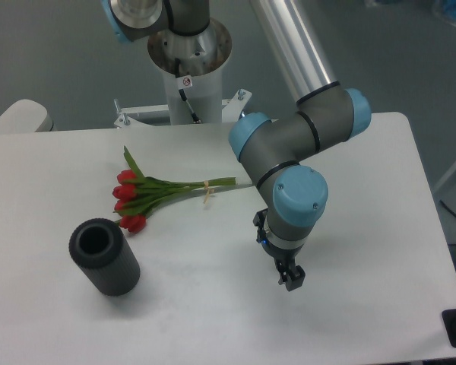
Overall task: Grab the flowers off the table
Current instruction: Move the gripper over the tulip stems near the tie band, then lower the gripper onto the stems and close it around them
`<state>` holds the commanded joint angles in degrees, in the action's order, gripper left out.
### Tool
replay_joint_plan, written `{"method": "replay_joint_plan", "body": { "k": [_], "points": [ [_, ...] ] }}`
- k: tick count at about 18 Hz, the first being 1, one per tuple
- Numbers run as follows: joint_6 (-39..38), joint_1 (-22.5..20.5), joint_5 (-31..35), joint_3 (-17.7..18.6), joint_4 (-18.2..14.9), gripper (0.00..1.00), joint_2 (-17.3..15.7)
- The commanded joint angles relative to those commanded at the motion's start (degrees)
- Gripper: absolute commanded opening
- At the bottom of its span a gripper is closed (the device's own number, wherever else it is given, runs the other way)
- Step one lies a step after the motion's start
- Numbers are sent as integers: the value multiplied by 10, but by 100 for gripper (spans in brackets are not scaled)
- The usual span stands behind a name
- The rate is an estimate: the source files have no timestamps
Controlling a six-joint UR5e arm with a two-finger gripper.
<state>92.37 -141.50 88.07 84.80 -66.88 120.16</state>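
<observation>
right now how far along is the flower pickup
Nothing is done yet: the flowers lie flat on the table, untouched. The tool hangs apart from them near the stem ends, holding nothing; whether it is open is unclear. Reaching, gripping and lifting all remain.

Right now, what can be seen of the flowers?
The flowers are a small bunch of red tulips with long green stems and leaves, tied midway with a pale band. They lie flat on the white table, blooms pointing left near the black ribbed cylinder, stem ends running right behind the arm. Nothing grips them; the gripper hangs well apart.
</observation>
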Motion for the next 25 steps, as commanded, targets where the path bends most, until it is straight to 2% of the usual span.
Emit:
{"method": "replay_joint_plan", "body": {
  "k": [5,9,10,16,25],
  "points": [
    [7,2,1,97,6,100,-60],
    [0,32,2,173,67,100,-83],
    [0,37,2,186,73,100,-91],
    [1,67,2,252,76,100,-137],
    [-14,95,1,310,78,100,-162]
  ]
}}
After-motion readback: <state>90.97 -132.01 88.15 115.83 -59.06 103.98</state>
